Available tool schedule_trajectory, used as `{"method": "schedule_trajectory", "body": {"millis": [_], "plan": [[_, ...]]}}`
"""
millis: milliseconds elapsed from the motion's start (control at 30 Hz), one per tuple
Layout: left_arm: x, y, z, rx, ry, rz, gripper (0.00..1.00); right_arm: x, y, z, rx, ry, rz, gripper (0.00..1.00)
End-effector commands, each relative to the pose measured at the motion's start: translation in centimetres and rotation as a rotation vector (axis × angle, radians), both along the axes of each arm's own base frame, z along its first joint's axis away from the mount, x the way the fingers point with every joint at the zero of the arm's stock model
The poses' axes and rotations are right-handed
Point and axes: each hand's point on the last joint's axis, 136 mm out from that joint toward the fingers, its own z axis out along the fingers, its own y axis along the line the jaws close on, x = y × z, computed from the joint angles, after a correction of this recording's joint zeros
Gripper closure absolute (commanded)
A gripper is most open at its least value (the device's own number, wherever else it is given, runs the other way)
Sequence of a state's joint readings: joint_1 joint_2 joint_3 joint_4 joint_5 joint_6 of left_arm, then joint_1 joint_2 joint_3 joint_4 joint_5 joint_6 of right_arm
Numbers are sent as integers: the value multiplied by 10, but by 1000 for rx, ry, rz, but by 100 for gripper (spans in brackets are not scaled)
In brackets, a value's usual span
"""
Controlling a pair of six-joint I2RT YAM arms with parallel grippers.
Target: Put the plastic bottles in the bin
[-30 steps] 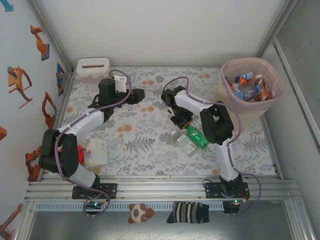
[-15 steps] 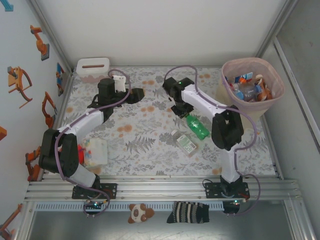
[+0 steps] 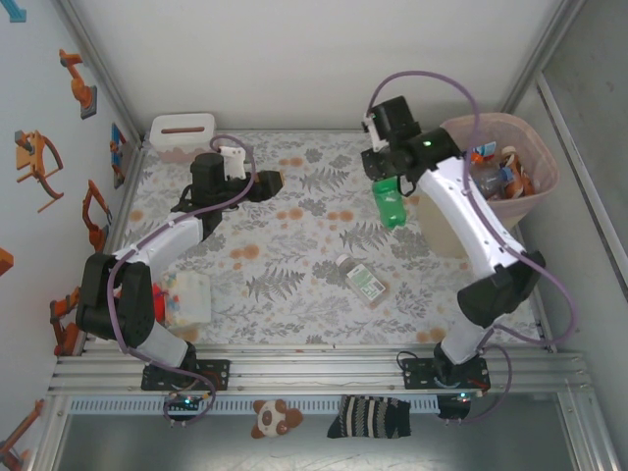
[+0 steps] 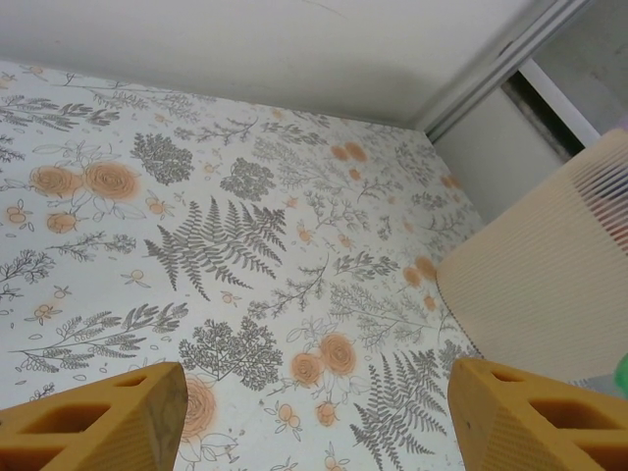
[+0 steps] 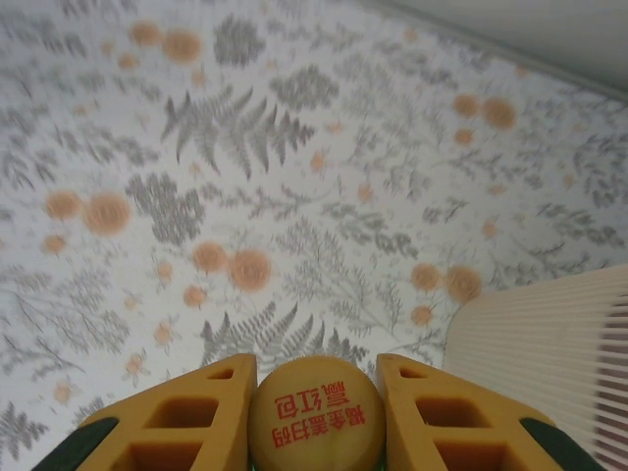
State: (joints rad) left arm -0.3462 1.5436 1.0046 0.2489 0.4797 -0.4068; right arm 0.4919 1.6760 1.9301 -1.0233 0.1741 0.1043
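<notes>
top: right hand (image 3: 385, 179) clamped on green bottle (image 3: 392, 204), held over desk (image 3: 294, 255) just beside bin (image 3: 510, 120) | right wrist: bottle's orange cap (image 5: 314, 417), red characters, pinched between fingers (image 5: 186, 412) | left wrist: left hand (image 4: 314, 412) spread wide, empty | clear bottle (image 3: 363, 280) lies on desk; more bottles (image 3: 481, 177) in bin

The right gripper (image 3: 386, 184) is clamped on a green bottle (image 3: 392, 208), just at 9 o'clock of the bin (image 3: 491, 118). Several bottles (image 3: 483, 177) lie inside the bin. A clear bottle (image 3: 363, 280) lies on the counter (image 3: 294, 255) at 6 o'clock of the green bottle. The left gripper (image 3: 272, 183) sits at 9 o'clock of the right gripper, well apart.
</notes>
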Motion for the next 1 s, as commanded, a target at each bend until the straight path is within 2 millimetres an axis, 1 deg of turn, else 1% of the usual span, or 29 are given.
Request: {"method": "schedule_trajectory", "body": {"millis": [0, 133, 200, 300, 400, 567, 667, 733, 867, 967], "plan": [[0, -1, 8, -28, -19, -8, 30, 1, -12, 64, 140, -179, -18, 76], [1, -2, 7, -29, -19, -9, 30, -8, -40, 111, 230, -321, -53, 76], [2, -2, 7, -31, -19, -9, 30, -15, -55, 136, 271, -400, -74, 76], [4, -2, 9, -35, -23, -9, 30, -26, -80, 165, 320, -512, -123, 76], [5, -3, 11, -42, -26, -11, 30, -36, -105, 189, 367, -608, -183, 76], [6, -4, 10, -46, -22, -13, 30, -47, -142, 211, 395, -728, -284, 76], [6, -4, 11, -47, -22, -14, 30, -46, -163, 211, 387, -760, -348, 76], [6, -4, 11, -48, -22, -14, 30, -39, -173, 205, 393, -751, -379, 76], [5, -4, 12, -49, -21, -12, 30, -20, -190, 176, 429, -672, -424, 76], [5, -4, 11, -49, -17, -10, 31, -6, -197, 150, 481, -594, -428, 76]]}}
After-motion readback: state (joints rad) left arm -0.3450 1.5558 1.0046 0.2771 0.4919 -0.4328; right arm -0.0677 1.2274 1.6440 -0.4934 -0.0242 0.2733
